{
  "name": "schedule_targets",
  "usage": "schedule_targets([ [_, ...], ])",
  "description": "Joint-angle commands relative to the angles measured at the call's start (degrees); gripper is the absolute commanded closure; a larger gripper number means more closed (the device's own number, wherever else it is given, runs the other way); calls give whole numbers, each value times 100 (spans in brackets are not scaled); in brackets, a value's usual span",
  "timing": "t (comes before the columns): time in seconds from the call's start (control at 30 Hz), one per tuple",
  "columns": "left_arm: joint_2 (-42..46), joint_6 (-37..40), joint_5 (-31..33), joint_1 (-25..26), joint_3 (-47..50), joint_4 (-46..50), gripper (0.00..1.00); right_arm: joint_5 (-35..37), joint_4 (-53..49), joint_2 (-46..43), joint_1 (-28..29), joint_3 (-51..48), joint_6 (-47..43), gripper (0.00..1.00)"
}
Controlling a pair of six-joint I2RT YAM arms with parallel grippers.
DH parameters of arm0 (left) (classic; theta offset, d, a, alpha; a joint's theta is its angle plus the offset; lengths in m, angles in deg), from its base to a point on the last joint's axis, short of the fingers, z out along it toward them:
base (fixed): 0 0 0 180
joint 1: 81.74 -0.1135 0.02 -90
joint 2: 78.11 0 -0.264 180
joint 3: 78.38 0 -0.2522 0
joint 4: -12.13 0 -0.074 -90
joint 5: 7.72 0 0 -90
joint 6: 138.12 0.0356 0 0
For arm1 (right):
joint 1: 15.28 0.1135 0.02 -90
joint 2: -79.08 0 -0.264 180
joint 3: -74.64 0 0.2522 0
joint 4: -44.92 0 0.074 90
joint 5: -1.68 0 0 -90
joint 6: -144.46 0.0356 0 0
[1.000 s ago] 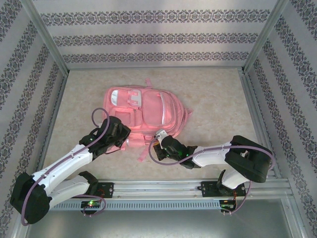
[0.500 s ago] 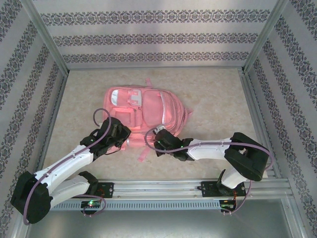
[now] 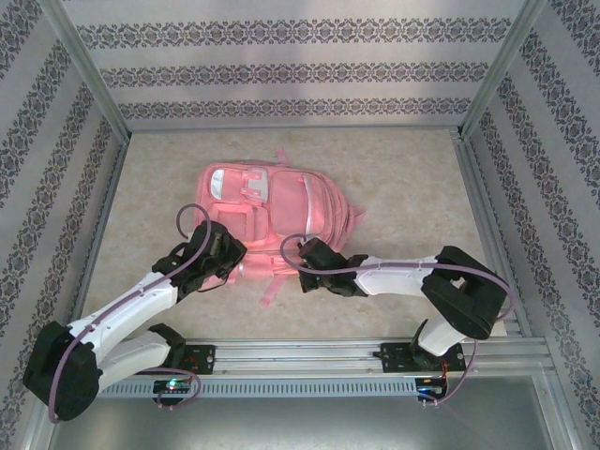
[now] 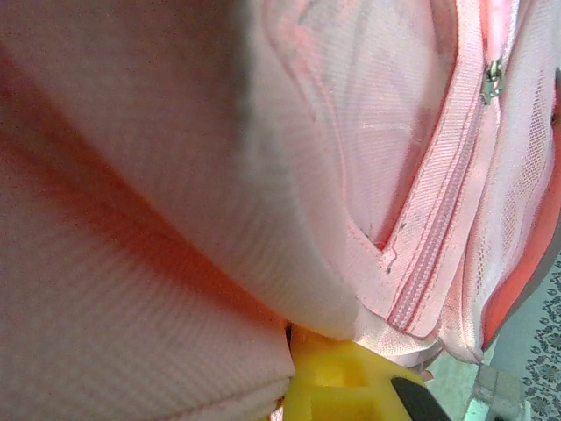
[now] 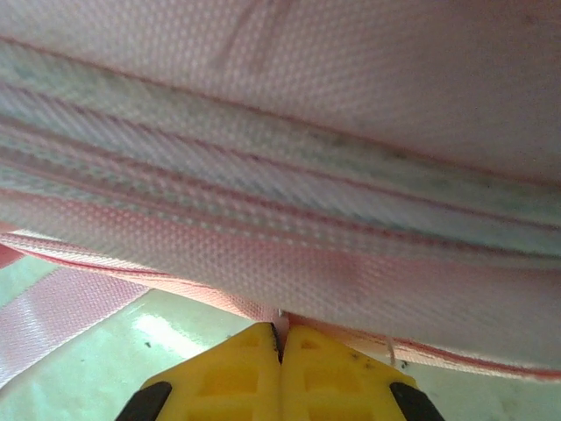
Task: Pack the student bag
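As it lies flat, the student bag [image 3: 281, 202] shows woven pink fabric.

The left arm [image 3: 141, 302] and the right arm [image 3: 398, 275] had smooth white shells along their long links and bulky, rounded black housings at the joints. A thin purple cable [image 3: 178, 223] looped along the left arm, and a second purple cable [image 3: 328, 273] ran along the right. Each arm stood on a black base with a small green light beside it. The fingers [image 5: 237, 377] were yellow plastic, moulded with square hollows and trimmed in black.
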Motion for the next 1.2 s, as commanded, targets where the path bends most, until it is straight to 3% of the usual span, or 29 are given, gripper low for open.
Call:
schedule_targets([
  [0.0, -95, 259, 210, -130, 147, 177, 100, 97, -389, 272, -54, 40, -75, 100],
  [0.07, -68, 259, 207, -134, 155, 158, 100, 111, -353, 309, -54, 27, -62, 98],
  [0.2, -56, 273, 218, -134, 156, 153, 100, 160, -312, 339, -54, -4, -52, 83],
  [0.37, -66, 260, 227, -135, 161, 149, 100, 138, -320, 344, -54, 13, -59, 79],
  [0.53, -50, 271, 248, -159, 170, 183, 100, 128, -282, 220, -54, -120, -49, 100],
  [0.7, -51, 469, 267, -214, 119, 265, 100, 50, -220, -24, -54, -336, -99, 100],
  [0.87, -224, 875, 532, -219, -236, 970, 100, 255, -424, -240, -61, -402, -214, 100],
  [1.17, 177, 1200, 981, -357, -287, 1585, 100, 708, -597, -692, -115, -624, -216, 100],
])
